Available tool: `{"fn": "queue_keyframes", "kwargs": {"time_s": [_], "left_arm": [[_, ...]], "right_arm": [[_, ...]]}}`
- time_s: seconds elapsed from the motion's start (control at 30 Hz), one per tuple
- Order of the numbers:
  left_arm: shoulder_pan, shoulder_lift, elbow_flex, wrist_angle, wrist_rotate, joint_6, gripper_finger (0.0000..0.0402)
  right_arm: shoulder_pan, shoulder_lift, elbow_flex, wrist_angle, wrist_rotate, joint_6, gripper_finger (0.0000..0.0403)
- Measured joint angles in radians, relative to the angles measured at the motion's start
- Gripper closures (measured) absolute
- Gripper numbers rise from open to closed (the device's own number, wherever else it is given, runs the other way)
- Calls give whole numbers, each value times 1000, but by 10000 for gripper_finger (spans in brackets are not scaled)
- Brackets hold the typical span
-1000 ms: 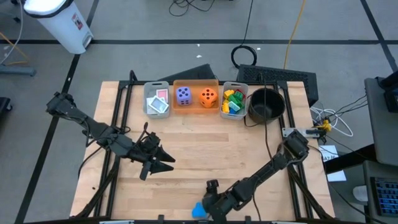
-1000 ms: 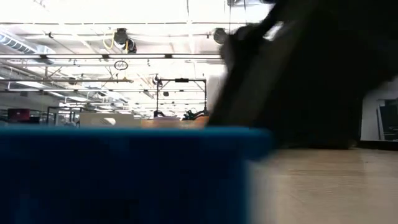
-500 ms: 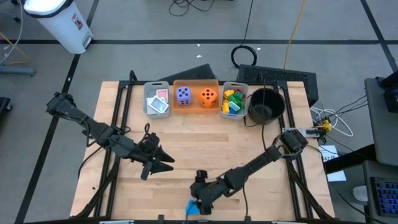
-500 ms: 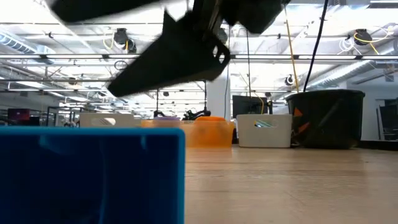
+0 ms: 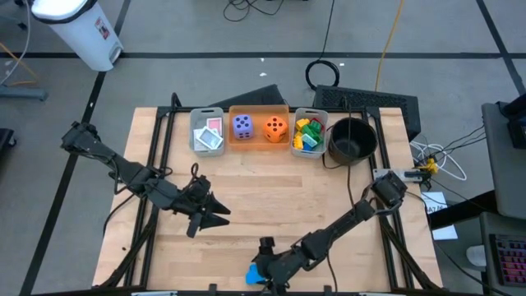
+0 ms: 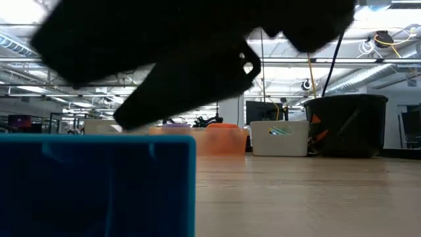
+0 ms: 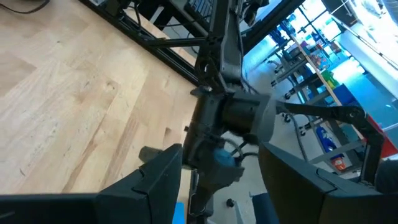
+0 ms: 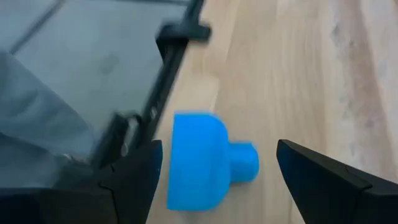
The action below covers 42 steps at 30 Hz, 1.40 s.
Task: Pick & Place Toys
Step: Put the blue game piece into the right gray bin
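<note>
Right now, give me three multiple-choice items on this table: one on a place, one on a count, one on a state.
1. Where is the blue piece?
A. in the bowl
B. at the table's near edge
C. in the orange bin

2. How many dice lie in the orange bin?
A. one
B. two
C. four

3. The right gripper is:
A. open around the blue piece
B. shut on a card
C. shut on a die

Key: 1 B, high view shows it there. 2 B, purple and orange. 3 A, fingers either side of it.
</note>
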State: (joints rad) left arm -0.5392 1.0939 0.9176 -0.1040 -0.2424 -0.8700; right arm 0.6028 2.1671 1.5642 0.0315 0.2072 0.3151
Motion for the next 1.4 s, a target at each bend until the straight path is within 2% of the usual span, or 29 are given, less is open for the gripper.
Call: {"fn": "queue_keyframes", "kwargs": {"time_s": [0.43,0.73,0.9,1.2,1.4], "left_arm": [[1,0,0,-6,-30,-1,185],[1,0,0,-6,-30,-9,185],[-3,0,0,-6,-24,-28,185],[-69,0,0,-86,-19,-105,185],[-147,14,0,-95,-33,-169,185]], "right_arm": [[0,39,0,-14,-24,-29,99],[-30,41,0,-93,100,35,99],[-69,40,0,-88,109,97,99],[-137,34,-1,-94,105,110,99],[-163,-43,-1,-113,77,74,99]]}}
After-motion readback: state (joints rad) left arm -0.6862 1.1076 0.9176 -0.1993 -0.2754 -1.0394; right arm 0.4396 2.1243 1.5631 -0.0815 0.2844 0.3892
